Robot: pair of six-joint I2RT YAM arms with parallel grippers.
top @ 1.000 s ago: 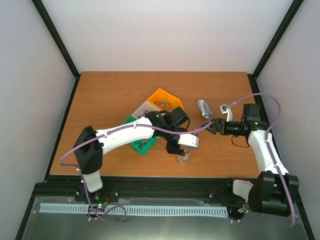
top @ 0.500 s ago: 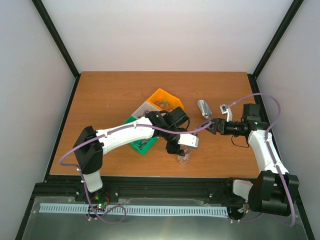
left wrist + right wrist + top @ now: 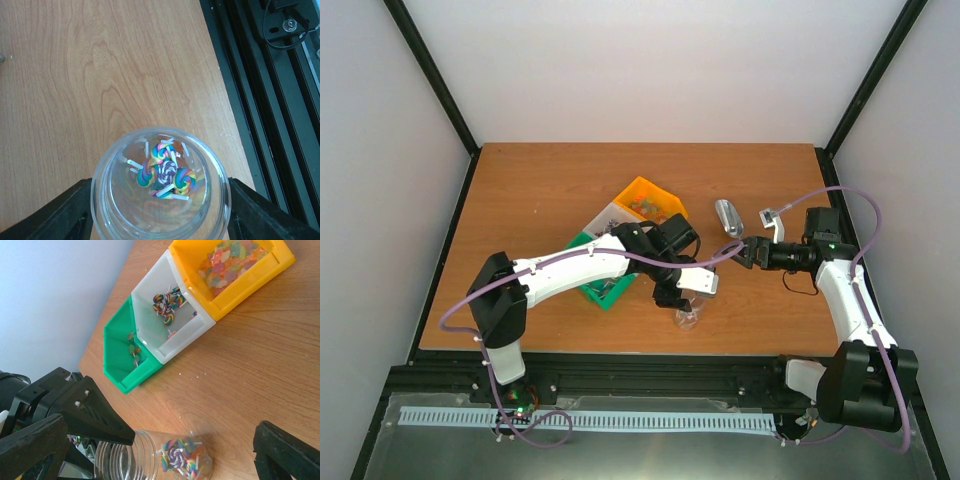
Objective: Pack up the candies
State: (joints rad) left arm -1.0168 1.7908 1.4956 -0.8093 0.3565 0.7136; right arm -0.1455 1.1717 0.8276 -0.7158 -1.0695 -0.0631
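A small clear jar point(image 3: 688, 317) stands on the wooden table near its front edge. It holds several rainbow swirl candies on white sticks point(image 3: 167, 172). My left gripper point(image 3: 683, 303) is shut on the jar, with one black finger point(image 3: 60, 217) on each side of its rim point(image 3: 102, 200). The jar point(image 3: 145, 460) and its candies point(image 3: 176, 458) also show in the right wrist view. My right gripper point(image 3: 741, 252) is open and empty, to the right of the jar and apart from it. More candies lie in three bins.
Orange point(image 3: 280, 262), white point(image 3: 150, 295) and green point(image 3: 116, 357) bins sit side by side behind the left arm. A silver metal scoop point(image 3: 727, 215) lies just behind the right gripper. The table's front edge and black rails point(image 3: 270, 75) are close to the jar.
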